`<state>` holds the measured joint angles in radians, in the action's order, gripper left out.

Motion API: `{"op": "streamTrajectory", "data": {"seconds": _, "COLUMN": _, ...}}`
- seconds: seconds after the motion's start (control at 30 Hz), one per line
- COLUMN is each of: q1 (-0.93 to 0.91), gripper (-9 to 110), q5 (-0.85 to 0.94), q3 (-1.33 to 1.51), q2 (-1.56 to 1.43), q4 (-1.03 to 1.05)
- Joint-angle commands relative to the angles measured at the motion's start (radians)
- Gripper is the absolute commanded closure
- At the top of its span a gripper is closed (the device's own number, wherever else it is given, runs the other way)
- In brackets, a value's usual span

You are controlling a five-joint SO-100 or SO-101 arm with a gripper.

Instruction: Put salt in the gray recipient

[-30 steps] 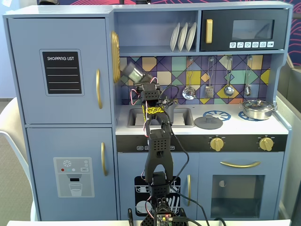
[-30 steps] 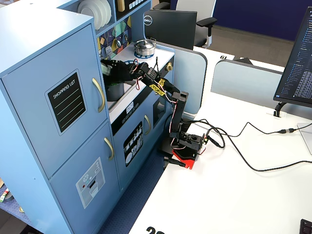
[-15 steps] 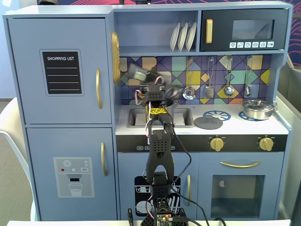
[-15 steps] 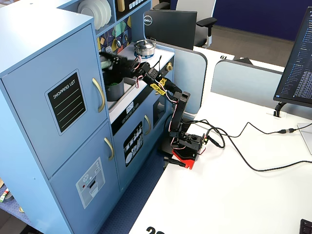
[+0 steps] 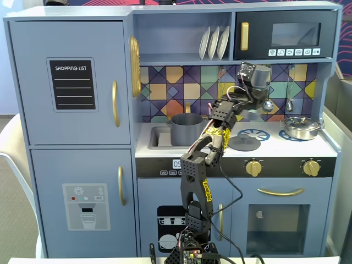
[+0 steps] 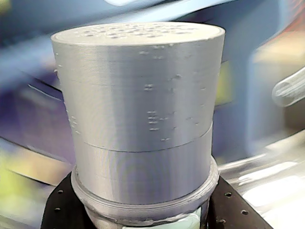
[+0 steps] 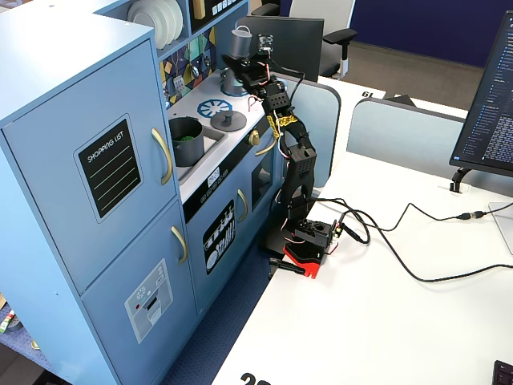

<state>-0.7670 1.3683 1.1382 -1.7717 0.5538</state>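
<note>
A: Moving left to right in a fixed view, what stands on the counter [image 5: 165,151]?

B: The gray recipient [image 5: 187,127] sits in the sink; a flat lid [image 5: 244,143] lies right of it.

A: And the salt [image 5: 260,76]?

B: Lifted above the stove, gripped by the jaws (its cap fills the wrist view).

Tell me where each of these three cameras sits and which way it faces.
A fixed view: in front of the toy kitchen, facing it squarely; whole arm shows.
Wrist view: on the hand, looking along the gripped salt; only black finger edges show.
Another fixed view: high, off to one side, looking along the desk; whole arm shows.
Both fixed views share the gray recipient, salt and hand.
</note>
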Motion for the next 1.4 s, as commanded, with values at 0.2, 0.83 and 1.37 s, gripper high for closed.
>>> {"op": "streamTrajectory", "data": {"seconds": 0.2, "q1": -0.121, "gripper": 101, "q5": 0.247, "q3": 0.268, "q2": -0.044, "q4": -0.298}}
{"op": "streamTrajectory", "data": {"seconds": 0.83, "q1": -0.153, "gripper": 101, "q5": 0.137, "q3": 0.416, "q2": 0.063, "q4": -0.535}}
{"op": "streamTrajectory", "data": {"seconds": 1.37, "q1": -0.124, "gripper": 101, "q5": 0.123, "q3": 0.433, "q2": 0.129, "q4": -0.632}}
